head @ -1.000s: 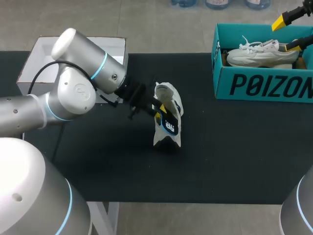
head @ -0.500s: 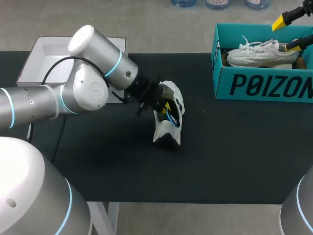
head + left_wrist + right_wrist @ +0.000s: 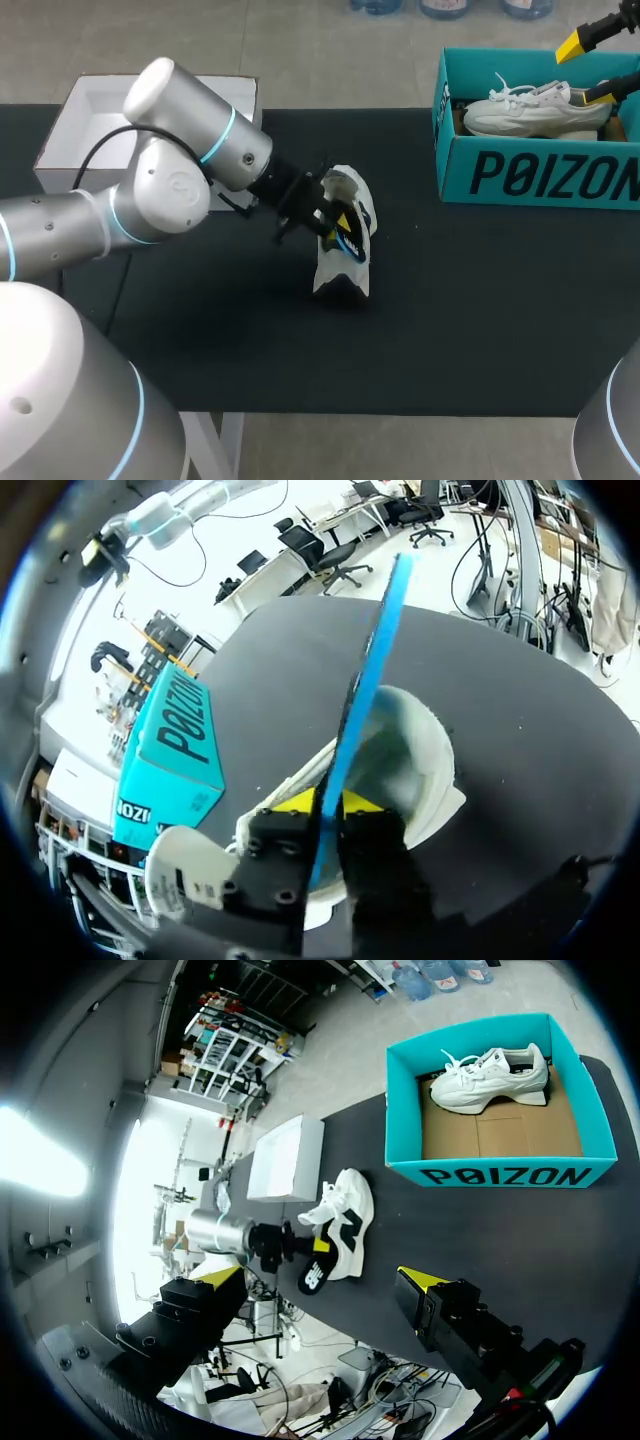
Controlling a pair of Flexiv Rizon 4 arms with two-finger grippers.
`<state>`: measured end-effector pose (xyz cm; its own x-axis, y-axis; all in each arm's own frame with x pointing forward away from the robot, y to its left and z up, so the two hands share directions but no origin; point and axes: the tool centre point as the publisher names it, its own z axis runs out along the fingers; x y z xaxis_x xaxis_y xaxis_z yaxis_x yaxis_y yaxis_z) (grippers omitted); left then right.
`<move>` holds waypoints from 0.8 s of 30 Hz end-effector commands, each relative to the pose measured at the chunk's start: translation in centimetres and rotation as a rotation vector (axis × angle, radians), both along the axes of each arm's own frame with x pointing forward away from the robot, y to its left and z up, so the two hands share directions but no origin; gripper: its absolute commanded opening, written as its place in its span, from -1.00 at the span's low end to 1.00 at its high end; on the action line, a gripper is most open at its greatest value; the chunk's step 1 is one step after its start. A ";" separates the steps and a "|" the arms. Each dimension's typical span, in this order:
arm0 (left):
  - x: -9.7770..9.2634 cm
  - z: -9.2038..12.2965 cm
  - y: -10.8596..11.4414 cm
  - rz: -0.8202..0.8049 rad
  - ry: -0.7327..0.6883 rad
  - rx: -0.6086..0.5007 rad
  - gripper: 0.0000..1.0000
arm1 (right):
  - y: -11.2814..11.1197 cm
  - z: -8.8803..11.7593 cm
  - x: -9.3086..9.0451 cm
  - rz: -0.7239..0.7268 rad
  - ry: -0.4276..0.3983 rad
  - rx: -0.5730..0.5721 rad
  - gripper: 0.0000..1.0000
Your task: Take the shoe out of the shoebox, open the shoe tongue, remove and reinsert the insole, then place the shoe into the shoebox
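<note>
A white sneaker (image 3: 340, 265) stands on the black table (image 3: 480, 300) near the middle, its opening (image 3: 415, 745) facing my left gripper (image 3: 335, 222). That gripper (image 3: 330, 802) is shut on a dark insole with a blue edge (image 3: 365, 695), which stands edge-on at the shoe's mouth. In the right wrist view the same sneaker (image 3: 350, 1220) and the insole (image 3: 316, 1272) show beside my left arm. The teal shoebox (image 3: 540, 175) sits at the back right with a second white sneaker (image 3: 530, 105) inside. My right gripper (image 3: 590, 68) hangs open over the box, nothing between its fingers (image 3: 420, 1282).
A white open box (image 3: 100, 120) sits at the back left, behind my left arm; it shows as the white box (image 3: 285, 1155) in the right wrist view. The shoebox (image 3: 170, 745) lies off to the side of the left gripper.
My left gripper has moved right, up against the sneaker, keeping the insole at the shoe's opening. The right arm has stayed still.
</note>
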<state>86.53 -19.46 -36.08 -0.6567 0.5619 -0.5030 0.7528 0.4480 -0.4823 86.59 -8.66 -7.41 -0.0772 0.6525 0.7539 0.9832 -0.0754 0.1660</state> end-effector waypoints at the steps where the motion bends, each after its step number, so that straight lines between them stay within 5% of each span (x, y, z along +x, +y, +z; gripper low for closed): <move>1: 0.3 -0.5 -0.3 0.017 -0.008 0.034 -1.00 | 0.0 0.0 0.0 0.000 0.001 -0.002 1.00; 10: 2.5 -2.1 -0.4 0.098 -0.026 0.106 -1.00 | 0.0 0.0 0.0 0.000 0.001 -0.002 1.00; 11: 2.3 -2.1 -0.4 0.093 -0.018 0.097 -0.88 | 0.0 0.0 0.0 0.000 0.001 -0.002 1.00; 12: 2.1 -2.0 -0.4 0.089 -0.019 0.093 -0.38 | 0.0 0.0 0.0 0.000 0.001 -0.002 1.00; 13: 1.7 -1.8 -0.4 0.080 -0.021 0.082 -0.10 | 0.0 0.0 0.0 0.000 0.001 -0.002 1.00; 15: 1.2 -1.3 -0.3 0.074 -0.029 0.066 0.04 | 0.0 0.0 0.0 0.000 0.001 -0.002 1.00; 18: 0.2 -0.2 -0.2 0.045 -0.041 0.029 -0.15 | 0.0 0.0 0.0 0.000 0.001 -0.002 1.00; 20: -0.2 0.4 0.0 0.034 -0.048 0.010 -0.61 | 0.0 0.0 0.0 0.000 0.001 -0.002 1.00; 21: -0.4 0.6 -0.1 0.028 -0.052 0.011 -1.00 | 0.0 0.0 0.0 0.000 0.001 -0.002 1.00; 24: -0.7 0.9 -0.2 0.014 -0.058 0.011 -1.00 | 0.0 0.0 0.0 0.000 0.001 -0.002 1.00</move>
